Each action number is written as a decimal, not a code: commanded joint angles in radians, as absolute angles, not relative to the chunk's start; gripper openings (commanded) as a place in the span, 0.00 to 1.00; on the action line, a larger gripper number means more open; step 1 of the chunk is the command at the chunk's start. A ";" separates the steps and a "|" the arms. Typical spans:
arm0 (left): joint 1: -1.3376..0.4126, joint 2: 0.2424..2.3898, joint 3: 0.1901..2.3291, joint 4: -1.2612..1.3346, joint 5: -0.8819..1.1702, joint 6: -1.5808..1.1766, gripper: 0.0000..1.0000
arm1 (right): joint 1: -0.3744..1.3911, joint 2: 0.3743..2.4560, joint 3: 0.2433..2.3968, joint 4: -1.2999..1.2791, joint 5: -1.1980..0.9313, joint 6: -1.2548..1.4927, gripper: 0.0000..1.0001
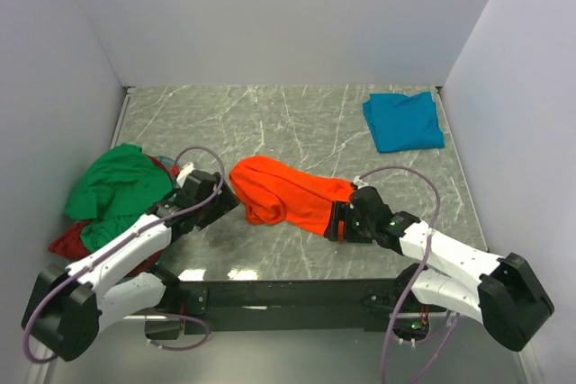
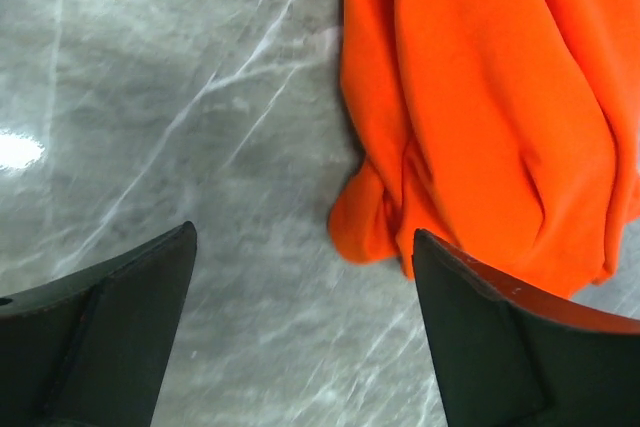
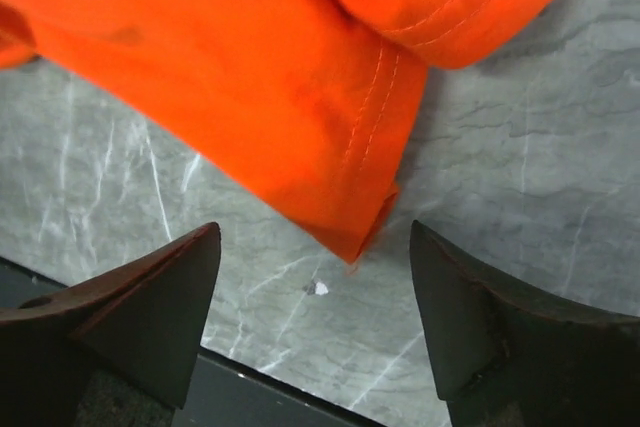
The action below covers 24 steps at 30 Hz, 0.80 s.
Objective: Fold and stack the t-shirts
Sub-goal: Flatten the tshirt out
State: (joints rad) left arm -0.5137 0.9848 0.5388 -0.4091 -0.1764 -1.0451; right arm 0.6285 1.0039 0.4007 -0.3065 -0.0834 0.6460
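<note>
The left gripper (image 2: 305, 237) has its jaws spread wide with nothing clamped. The bunched left end of the orange t-shirt (image 2: 480, 107) lies just ahead of it and nearer its right finger (image 2: 520, 337), which covers part of the cloth's lower edge. Whether that finger touches the fabric cannot be told.

The right gripper (image 3: 315, 230) is also spread apart and empty. A stitched hem corner of the orange t-shirt (image 3: 250, 77) lies between and just ahead of its fingertips, over the marble table (image 3: 520, 147).

From above, the orange t-shirt (image 1: 288, 195) lies crumpled near the table's front edge, between the left gripper (image 1: 225, 200) and the right gripper (image 1: 342, 220).

A folded teal t-shirt (image 1: 402, 120) sits well apart at the far right. A green t-shirt (image 1: 117, 184) is heaped at the left on a dark red t-shirt (image 1: 67, 242), which is partly hidden by it and by the left arm.
</note>
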 commanded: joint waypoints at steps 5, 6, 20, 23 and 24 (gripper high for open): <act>-0.474 1.175 0.610 -0.258 -0.123 -1.012 0.75 | 0.638 1.092 0.445 -0.249 0.060 0.716 0.79; -0.460 1.192 0.614 -0.258 -0.112 -1.009 0.72 | 0.638 1.100 0.446 -0.249 0.064 0.721 0.77; -0.407 1.389 0.664 -0.089 -0.031 -0.973 0.62 | 0.638 1.088 0.483 -0.265 0.103 0.721 0.12; -0.403 1.451 0.702 -0.068 -0.014 -0.962 0.56 | 0.638 1.063 0.494 -0.282 0.117 0.715 0.06; -0.403 1.468 0.713 -0.060 -0.009 -0.954 0.50 | 0.638 1.058 0.498 -0.288 0.123 0.713 0.06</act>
State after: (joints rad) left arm -0.4088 1.4281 0.6548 -0.1349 -0.0429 -0.9890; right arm 0.6308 1.0889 0.4496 -0.2737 0.0719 0.7181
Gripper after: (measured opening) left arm 0.531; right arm 0.074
